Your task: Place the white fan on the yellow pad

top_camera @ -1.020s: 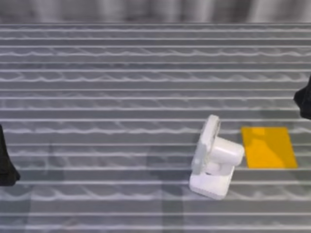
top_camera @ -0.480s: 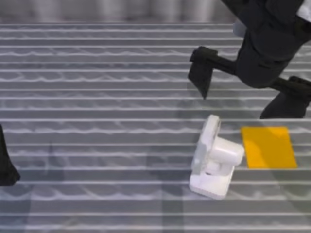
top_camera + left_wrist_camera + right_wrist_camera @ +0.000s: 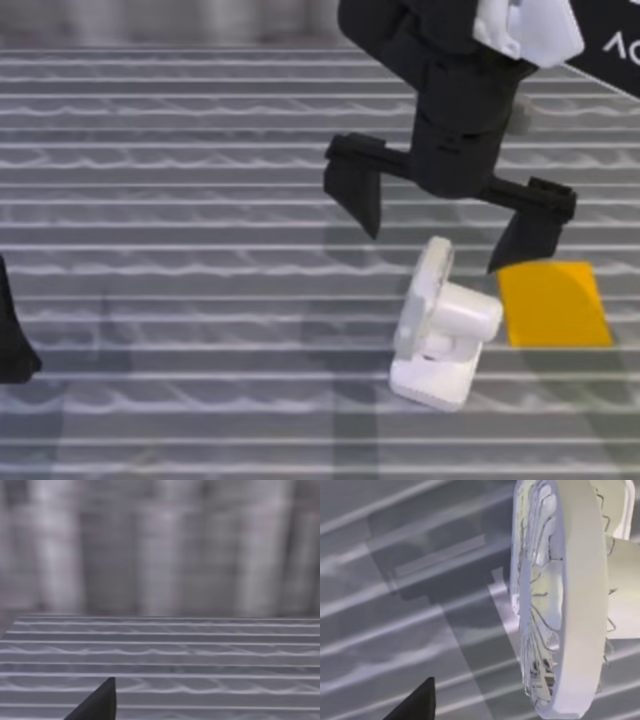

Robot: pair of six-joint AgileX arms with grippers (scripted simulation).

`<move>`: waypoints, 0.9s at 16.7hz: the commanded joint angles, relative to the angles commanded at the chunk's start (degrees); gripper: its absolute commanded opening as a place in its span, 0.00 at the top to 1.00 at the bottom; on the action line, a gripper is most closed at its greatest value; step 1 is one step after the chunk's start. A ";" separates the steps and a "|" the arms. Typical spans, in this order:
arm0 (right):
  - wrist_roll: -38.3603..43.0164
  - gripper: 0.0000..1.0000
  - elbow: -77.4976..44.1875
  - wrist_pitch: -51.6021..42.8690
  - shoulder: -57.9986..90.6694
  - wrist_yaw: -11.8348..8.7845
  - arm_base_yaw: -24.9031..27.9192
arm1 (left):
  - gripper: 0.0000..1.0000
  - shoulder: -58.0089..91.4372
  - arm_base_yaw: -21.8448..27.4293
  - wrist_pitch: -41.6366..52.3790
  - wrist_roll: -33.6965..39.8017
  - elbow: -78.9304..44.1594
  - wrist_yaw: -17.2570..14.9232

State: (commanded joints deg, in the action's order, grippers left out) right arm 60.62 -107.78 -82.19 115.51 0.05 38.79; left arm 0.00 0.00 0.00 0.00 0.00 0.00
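Observation:
The white fan (image 3: 441, 325) stands on the table right of centre, its round caged head toward the left and its block base nearest the front edge. The yellow pad (image 3: 555, 304) lies flat just to its right, apart from it. My right gripper (image 3: 442, 215) hangs open above and just behind the fan, one finger on each side of the fan's width and nothing between them; its right finger overlaps the pad's back-left corner in view. In the right wrist view the fan's cage (image 3: 555, 600) fills much of the picture's right half close up. My left gripper (image 3: 10, 345) is parked at the left edge, open.
The table (image 3: 200, 250) is a grey ribbed surface with pale horizontal stripes. The right arm's dark body (image 3: 450, 90) reaches in from the back right over the table. A blurred grey backdrop (image 3: 160, 545) rises behind the table's far edge.
The right arm has swung in from the right edge, and its open gripper has moved left and forward to hang just behind the fan. Fan, pad and left arm have not moved.

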 joint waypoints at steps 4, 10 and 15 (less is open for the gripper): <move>-0.10 0.00 0.36 0.35 -0.12 -0.01 -0.25 | 0.00 0.00 0.00 0.00 0.00 0.00 0.00; 0.01 0.00 9.59 9.54 -0.13 0.00 0.02 | 0.00 0.00 0.00 0.00 0.00 0.00 0.00; 0.11 0.00 11.40 11.35 -0.04 0.00 0.11 | 0.00 0.00 0.00 0.00 0.00 0.00 0.00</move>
State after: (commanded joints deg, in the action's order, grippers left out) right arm 60.73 -96.38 -70.83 115.46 0.05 38.90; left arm 0.00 0.00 0.00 0.00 0.00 0.00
